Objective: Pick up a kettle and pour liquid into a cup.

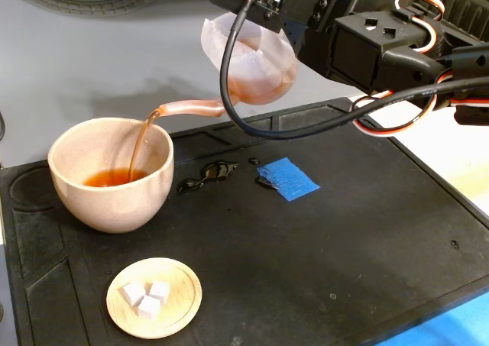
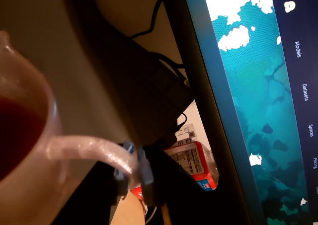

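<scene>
A: Containers?

B: Big speckled beige ceramic cup (image 1: 111, 174) on the black mat (image 1: 321, 247), part-filled with reddish-brown liquid (image 1: 114, 178). My gripper (image 1: 263, 14) is pinching the tilted translucent pinkish plastic kettle (image 1: 252, 67) above; stream lands in cup.

A: Smaller?

B: Round wooden dish (image 1: 154, 298), three white cubes (image 1: 145, 296).

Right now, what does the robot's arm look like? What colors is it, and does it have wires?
The arm is chunky black plastic blocks with small square holes on top. A thick black cable loops beneath it, and thin red, white and black wires curl beside it. In the wrist view, its hand has dark grayish fingers.
</scene>
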You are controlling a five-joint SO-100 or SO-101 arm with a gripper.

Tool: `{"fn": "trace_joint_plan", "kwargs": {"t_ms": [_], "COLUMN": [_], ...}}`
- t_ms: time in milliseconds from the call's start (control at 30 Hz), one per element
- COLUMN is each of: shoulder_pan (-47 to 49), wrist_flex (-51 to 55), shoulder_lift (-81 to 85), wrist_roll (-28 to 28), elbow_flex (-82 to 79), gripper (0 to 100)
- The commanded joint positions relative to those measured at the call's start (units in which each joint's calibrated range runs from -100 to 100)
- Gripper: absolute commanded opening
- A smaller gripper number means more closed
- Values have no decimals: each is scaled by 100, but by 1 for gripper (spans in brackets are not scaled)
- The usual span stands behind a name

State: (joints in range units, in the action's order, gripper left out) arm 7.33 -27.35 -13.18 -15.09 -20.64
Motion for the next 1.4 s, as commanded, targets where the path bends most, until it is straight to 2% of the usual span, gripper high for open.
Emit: {"fn": "trace_joint_plan", "kwargs": {"t_ms": [0, 167, 233, 400, 600, 700, 833, 1367], "shoulder_pan": [16, 16, -29, -273, -646, -691, -592, -843], "wrist_flex": [7, 16, 405, 491, -157, -157, -961, -970], "shoulder_lift": [329, 329, 329, 320, 329, 226, -763, -1113], "wrist_roll": [-11, -63, -793, -1491, -1454, -1449, -1443, -1485], "elbow_flex": [404, 404, 340, 295, -1203, -1230, -1157, -1829], "gripper": [1, 1, 1, 1, 1, 1, 1, 1]}}
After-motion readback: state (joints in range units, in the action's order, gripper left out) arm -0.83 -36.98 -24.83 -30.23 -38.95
